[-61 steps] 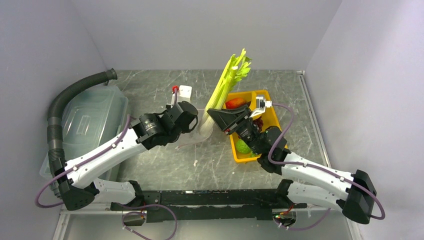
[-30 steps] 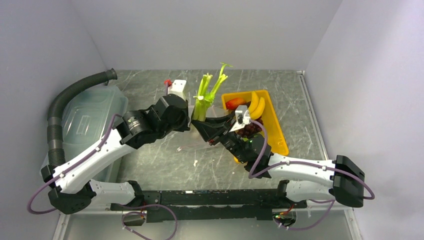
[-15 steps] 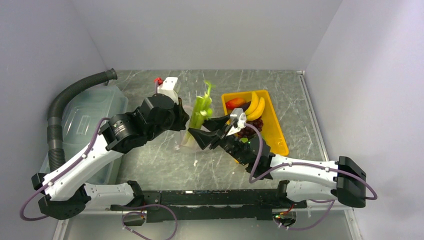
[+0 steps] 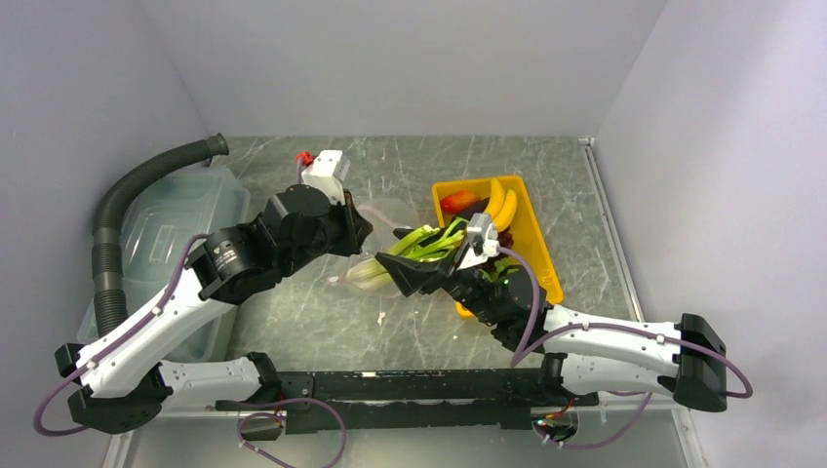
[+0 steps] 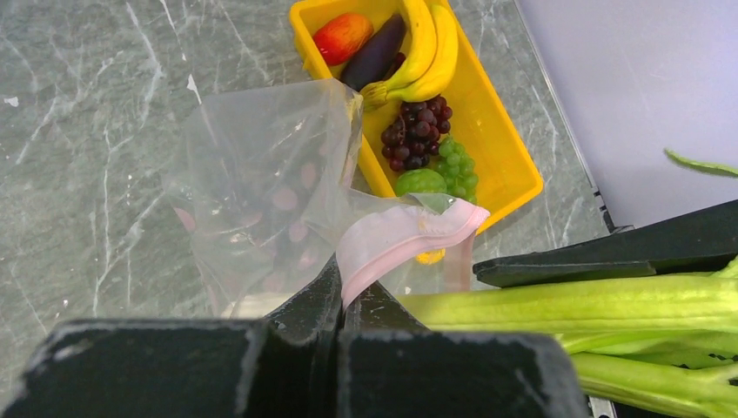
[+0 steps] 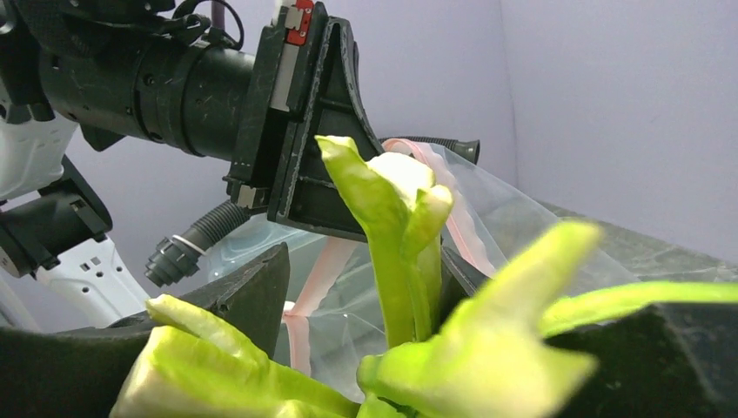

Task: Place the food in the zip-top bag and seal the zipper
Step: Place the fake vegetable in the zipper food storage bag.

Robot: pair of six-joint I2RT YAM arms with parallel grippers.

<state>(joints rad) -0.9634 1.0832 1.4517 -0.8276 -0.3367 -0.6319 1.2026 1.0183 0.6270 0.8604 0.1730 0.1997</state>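
Note:
My left gripper [image 5: 348,294] [image 4: 356,226] is shut on the pink zipper [image 5: 409,237], holding the mouth of the clear zip-top bag [image 5: 261,174] [image 4: 385,216] above the table. The pale green celery [image 4: 414,249] [image 5: 609,305] [image 6: 396,226] lies nearly flat. Its pale base [image 4: 359,276] is at the bag's mouth and shows through the film. My right gripper [image 4: 417,265] [image 6: 365,261] is open, its jaws apart with the celery's green tops loose between them. The remaining food sits in the yellow tray [image 5: 509,148]: bananas [image 5: 428,52], eggplant [image 5: 374,57], red-orange fruit [image 5: 342,35], dark grapes [image 5: 418,131], green grapes [image 5: 459,163], green round fruit [image 5: 420,181].
A large translucent lidded bin [image 4: 180,234] stands at the left with a grey ribbed hose [image 4: 132,190] over it. Grey walls close in the back and both sides. The yellow tray [image 4: 534,258] sits right of centre, just behind my right arm.
The celery has tipped from upright to nearly flat, base toward the bag. My right gripper has opened around it and drawn back slightly. The left gripper still holds the zipper.

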